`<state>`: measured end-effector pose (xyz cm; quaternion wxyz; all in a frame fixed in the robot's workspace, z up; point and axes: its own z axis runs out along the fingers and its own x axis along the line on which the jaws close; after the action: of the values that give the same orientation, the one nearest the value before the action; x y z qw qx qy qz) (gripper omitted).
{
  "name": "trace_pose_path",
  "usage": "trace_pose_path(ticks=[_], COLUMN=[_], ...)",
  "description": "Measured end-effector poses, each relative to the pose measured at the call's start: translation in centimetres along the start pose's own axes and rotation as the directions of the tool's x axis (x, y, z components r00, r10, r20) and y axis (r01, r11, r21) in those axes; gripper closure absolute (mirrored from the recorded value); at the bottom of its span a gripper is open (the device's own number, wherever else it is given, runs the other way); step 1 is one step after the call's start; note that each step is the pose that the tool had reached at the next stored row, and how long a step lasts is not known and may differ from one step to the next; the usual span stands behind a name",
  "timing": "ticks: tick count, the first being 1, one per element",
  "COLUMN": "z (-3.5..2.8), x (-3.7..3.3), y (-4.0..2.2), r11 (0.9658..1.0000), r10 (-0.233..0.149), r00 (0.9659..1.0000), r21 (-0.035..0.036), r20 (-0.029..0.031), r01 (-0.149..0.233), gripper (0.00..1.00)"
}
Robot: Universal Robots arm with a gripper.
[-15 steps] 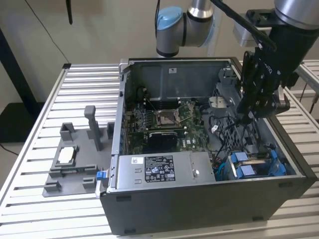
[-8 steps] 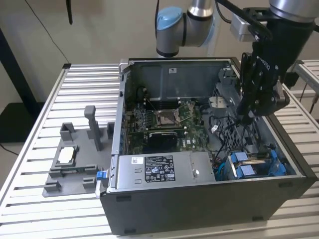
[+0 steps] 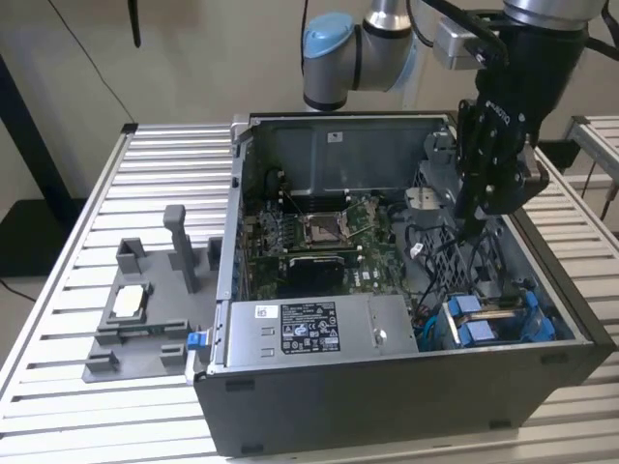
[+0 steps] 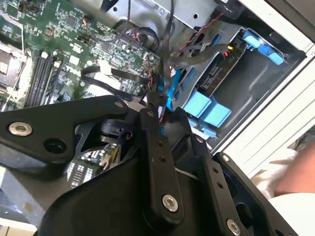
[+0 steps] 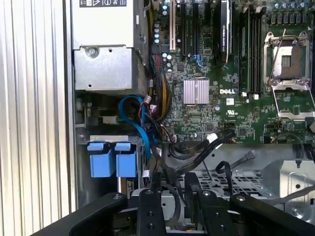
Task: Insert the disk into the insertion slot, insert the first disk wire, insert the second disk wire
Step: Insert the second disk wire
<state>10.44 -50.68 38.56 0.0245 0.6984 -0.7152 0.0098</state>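
When seen from outside, table: slatted silver metal table (image 3: 58, 290), bearing open dark grey metal computer case (image 3: 387, 396).
Wrist views: green motherboard (image 5: 221, 113) close up, tangled black cables (image 5: 202, 146).
Room: case open on top, walled on all sides.
Gripper: black robot gripper (image 3: 471, 227) just over cables; grip cannot tell.
Disk: blue-framed silver-grey hard drive (image 3: 495, 319) seated in corner bay.

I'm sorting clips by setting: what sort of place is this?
Most likely a robotics lab or test bench for computer assembly: an open desktop computer case stands on a slatted metal table, a grey fixture lies beside it, and the gripper reaches into the case.
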Motion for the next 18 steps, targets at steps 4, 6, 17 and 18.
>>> trace_pose_path(ticks=[4, 6, 17, 18], z=[0.35, 0.61, 1.26, 1.27], x=[-0.01, -0.02, -0.02, -0.01], y=[0.32, 0.49, 1.96, 2.15], r11=[0.9999, 0.9996, 0.9977, 0.9976], r10=[-0.013, -0.020, -0.055, -0.056], r00=[0.9999, 0.9998, 0.9985, 0.9984], r21=[0.0111, 0.0174, 0.0395, 0.0404], r20=[-0.0029, -0.0032, -0.0042, -0.0045], r01=[0.013, 0.020, 0.055, 0.056], gripper=[0.67, 0.67, 0.67, 0.67])
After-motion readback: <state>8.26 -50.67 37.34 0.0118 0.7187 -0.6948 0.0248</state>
